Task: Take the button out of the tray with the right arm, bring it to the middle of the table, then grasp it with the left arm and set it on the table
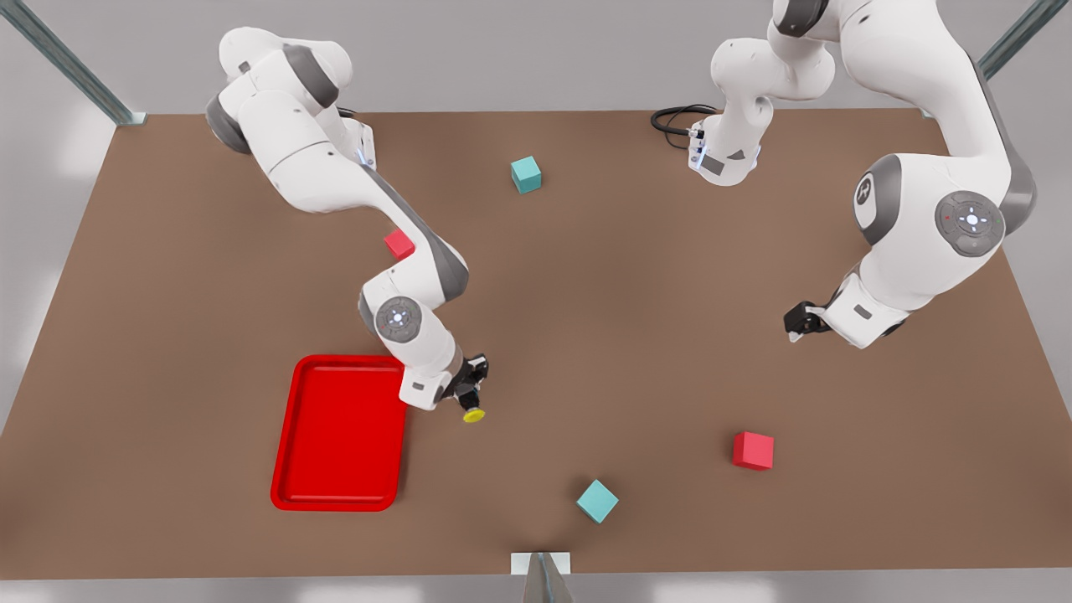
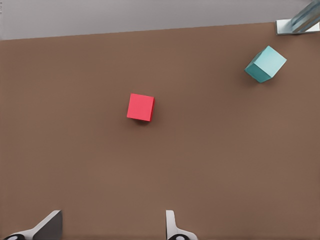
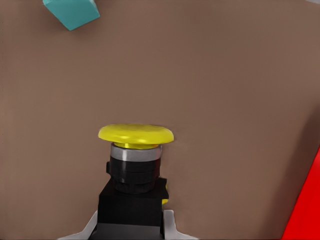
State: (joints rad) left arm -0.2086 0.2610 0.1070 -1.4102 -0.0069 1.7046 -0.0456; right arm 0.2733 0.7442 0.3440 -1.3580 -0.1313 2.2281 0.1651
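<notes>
1. My right claw [image 1: 471, 400] is clamped on the button [image 1: 474, 414]; in my right wrist view the black body sits between my fingers [image 3: 170, 225] with the yellow cap [image 3: 135, 135] sticking out beyond them.
2. The button is out of the tray [image 1: 335, 481]. In the front view I hold it just past the tray's rim on the front view's right, above the bare table [image 1: 586, 335], not resting on it as far as I can judge.
3. My left claw [image 1: 796, 325] waits with its fingers spread wide and nothing between them, well apart from the button, on the front view's right. My left wrist view looks down on a red cube [image 2: 140, 107] and a teal cube [image 2: 265, 64].
4. I judge I am in the carrying step: lifted clear, not yet at the middle.
5. Next I should carry the button toward the table's middle, keeping clear of the teal cube near the front edge [image 1: 597, 501], and present it so my left claw can close on a free part.
</notes>
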